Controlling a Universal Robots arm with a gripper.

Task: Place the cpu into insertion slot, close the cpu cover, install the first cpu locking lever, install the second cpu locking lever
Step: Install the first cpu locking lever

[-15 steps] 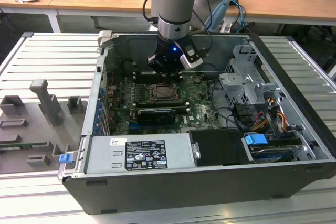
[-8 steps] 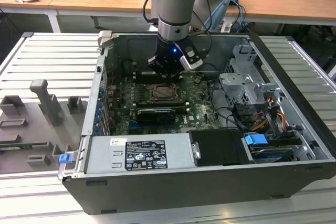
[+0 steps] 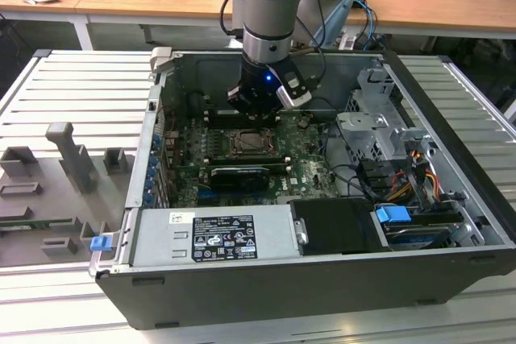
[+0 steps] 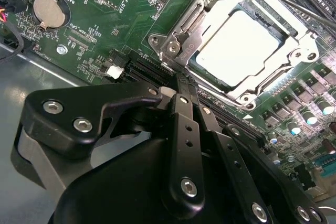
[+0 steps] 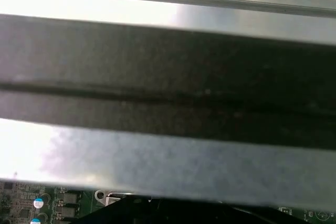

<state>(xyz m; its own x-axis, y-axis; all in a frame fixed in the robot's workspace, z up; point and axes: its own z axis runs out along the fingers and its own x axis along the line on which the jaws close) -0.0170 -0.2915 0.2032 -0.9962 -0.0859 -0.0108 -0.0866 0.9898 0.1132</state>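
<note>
The cpu (image 4: pixel 241 45) lies flat in the insertion slot (image 4: pixel 247 97), its pale face showing through the cut-out of the cpu cover (image 4: pixel 195 27), which lies down over it. A thin metal locking lever (image 4: pixel 294 2) runs along the socket's far side. My gripper (image 4: pixel 182 81) has its black fingers (image 4: pixel 185 114) pressed together with nothing between them, the tips right at the socket's corner hook (image 4: pixel 173 44). In the exterior view the gripper (image 3: pixel 256 110) hangs just behind the socket (image 3: pixel 251 143) inside the open computer case.
A coin battery (image 4: pixel 48 11), long black slots (image 4: pixel 147 69) and capacitors (image 4: pixel 310 114) surround the socket. The case holds a power supply (image 3: pixel 214 235), a drive cage (image 3: pixel 375 130) and cables (image 3: pixel 403 171). A dark case wall (image 5: pixel 168 93) stands close by.
</note>
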